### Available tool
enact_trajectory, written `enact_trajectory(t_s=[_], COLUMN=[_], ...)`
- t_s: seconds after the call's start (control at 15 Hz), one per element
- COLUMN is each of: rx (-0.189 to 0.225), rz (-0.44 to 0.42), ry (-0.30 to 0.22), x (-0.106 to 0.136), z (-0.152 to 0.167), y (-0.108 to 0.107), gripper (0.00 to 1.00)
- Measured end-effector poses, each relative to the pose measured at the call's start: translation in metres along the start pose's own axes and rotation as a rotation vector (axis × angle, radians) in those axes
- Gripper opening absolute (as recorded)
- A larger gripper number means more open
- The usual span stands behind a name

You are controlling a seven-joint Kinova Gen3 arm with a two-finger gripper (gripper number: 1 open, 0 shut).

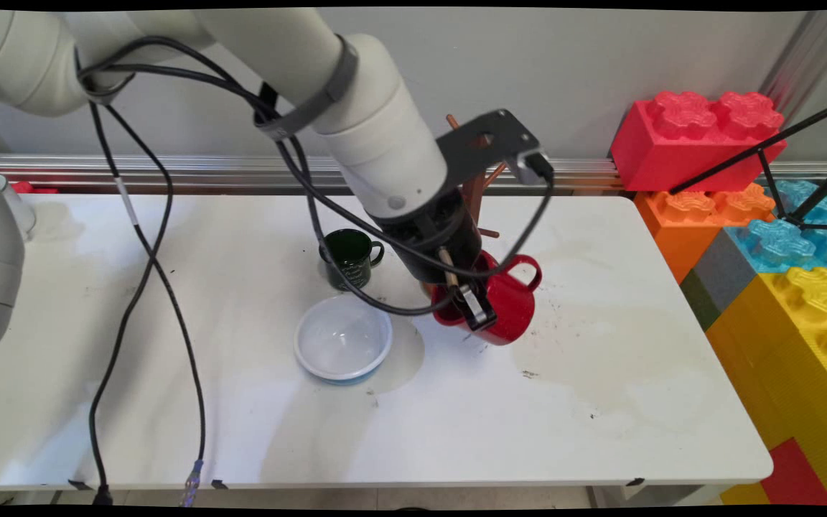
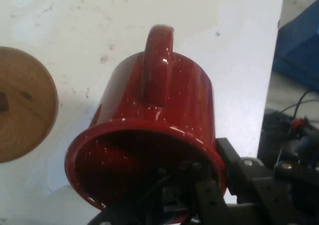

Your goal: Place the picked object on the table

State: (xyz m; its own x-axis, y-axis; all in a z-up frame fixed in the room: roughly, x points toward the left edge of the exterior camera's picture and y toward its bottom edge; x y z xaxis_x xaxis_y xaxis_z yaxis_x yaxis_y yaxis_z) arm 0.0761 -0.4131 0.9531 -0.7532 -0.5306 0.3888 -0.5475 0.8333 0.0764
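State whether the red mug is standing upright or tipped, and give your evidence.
Tipped. The red mug leans in the hand, which grips its rim; in the hand view its mouth faces the camera and its handle points up.

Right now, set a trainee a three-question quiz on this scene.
1. True or false: the gripper is clamped on the rim of the red speckled mug.
2. Which stands nearest the white bowl? A) red toy block B) dark green mug C) yellow toy block
3. Fill in: in the hand view the red mug's handle points ____ the camera.

Key: 1 true; 2 B; 3 toward.
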Motion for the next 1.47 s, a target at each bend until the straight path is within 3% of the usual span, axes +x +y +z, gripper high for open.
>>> enact_trajectory(t_s=[0.33,0.73,1.47], rx=[0.034,0.075,0.138], rz=[0.032,0.012,-0.058], ry=[-0.098,-0.199,-0.333], x=[0.013,0.023,0.045], z=[0.019,0.041,0.076], y=[0.014,0.025,0.035], gripper=[0.0,0.0,0.0])
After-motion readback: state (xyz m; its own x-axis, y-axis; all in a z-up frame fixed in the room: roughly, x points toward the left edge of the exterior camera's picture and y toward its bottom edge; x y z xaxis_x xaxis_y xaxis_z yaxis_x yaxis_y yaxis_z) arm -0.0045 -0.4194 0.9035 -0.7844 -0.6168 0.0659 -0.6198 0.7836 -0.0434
